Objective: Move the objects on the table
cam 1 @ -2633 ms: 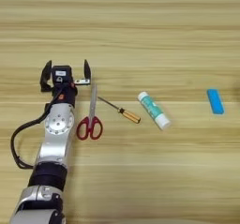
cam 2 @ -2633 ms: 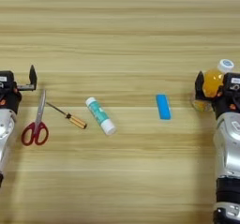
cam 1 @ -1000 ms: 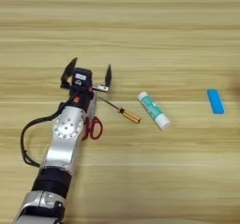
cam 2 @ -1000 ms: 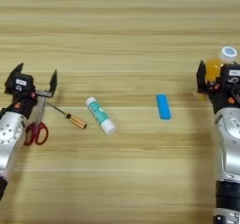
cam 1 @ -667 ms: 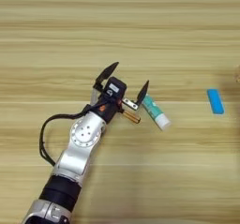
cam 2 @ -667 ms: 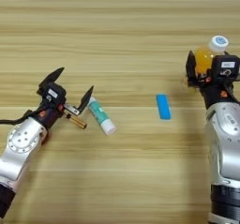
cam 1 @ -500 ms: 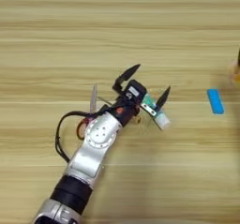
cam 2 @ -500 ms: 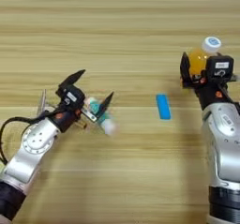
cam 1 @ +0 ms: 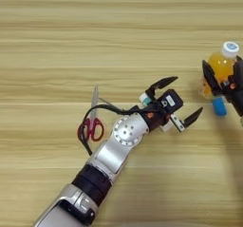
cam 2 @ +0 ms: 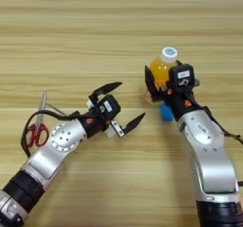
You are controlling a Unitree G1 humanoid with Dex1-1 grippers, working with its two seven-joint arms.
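The left gripper (cam 2: 117,106) hangs over the middle of the table (cam 2: 71,26), its jaws spread wide above the glue stick (cam 1: 145,98), which is mostly hidden under it. The right gripper (cam 2: 163,86) has its jaws clamped on the juice bottle (cam 2: 160,68), just above the eraser (cam 2: 165,112). The scissors (cam 1: 93,123) lie well to the left

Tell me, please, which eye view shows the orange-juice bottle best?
The right eye view: the orange-juice bottle stands well inside the picture, with the right hand around it. The left eye view shows the same bottle near its right edge, the hand partly cut off.
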